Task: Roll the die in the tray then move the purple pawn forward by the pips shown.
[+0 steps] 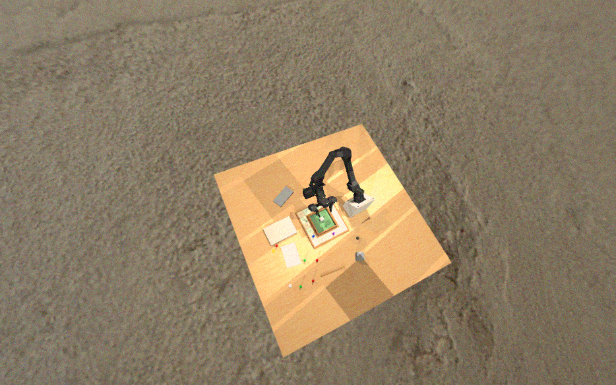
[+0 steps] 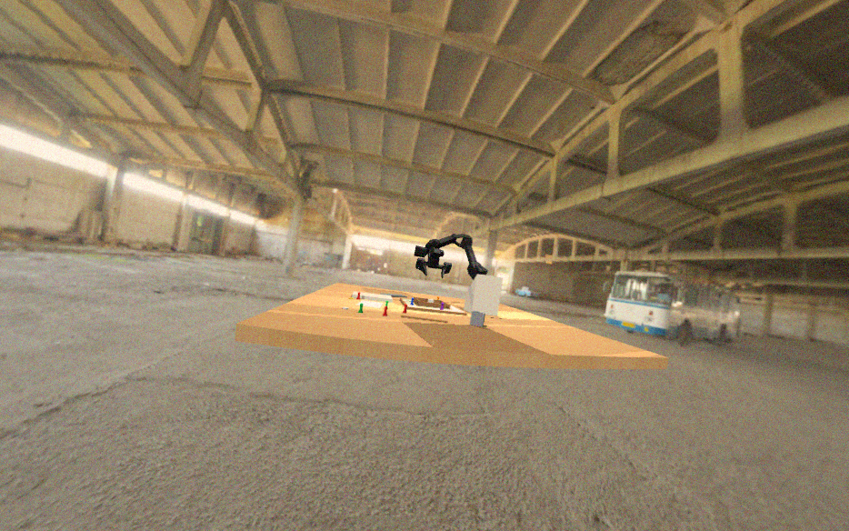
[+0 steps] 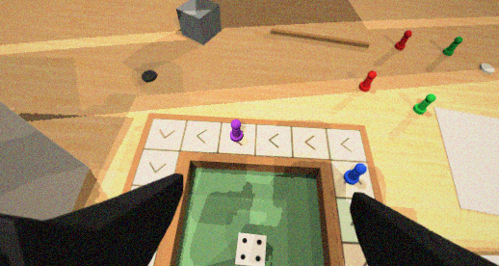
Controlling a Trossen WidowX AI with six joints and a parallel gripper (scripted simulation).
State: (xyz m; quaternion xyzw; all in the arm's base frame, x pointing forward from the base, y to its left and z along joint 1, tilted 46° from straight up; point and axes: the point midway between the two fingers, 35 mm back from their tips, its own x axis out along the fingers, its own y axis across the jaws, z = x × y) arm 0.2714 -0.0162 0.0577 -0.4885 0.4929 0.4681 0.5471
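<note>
My gripper point(image 1: 324, 211) point(image 2: 434, 273) point(image 3: 266, 192) is open and empty, above the tray. The white die point(image 1: 321, 218) point(image 3: 251, 249) is in the green-floored tray point(image 3: 329, 197), beyond my fingers. Four pips show on its face towards the wrist camera; its near edge is close to the bottom of that view. The purple pawn point(image 1: 333, 233) point(image 2: 442, 306) point(image 3: 236, 130) stands upright on the board point(image 3: 308, 141), third square from the left in the far row of the wrist view. Arrows there point left, then turn towards the camera at the corner square.
A blue pawn point(image 1: 312, 236) point(image 3: 355, 173) stands on the board's right column. Beyond the board are red pawns point(image 3: 367, 81) point(image 3: 404, 40), green pawns point(image 3: 425, 104) point(image 3: 453, 46), a grey block point(image 3: 198, 20), a stick point(image 3: 319, 39) and a black disc point(image 3: 149, 75). A white sheet point(image 3: 474, 163) lies right.
</note>
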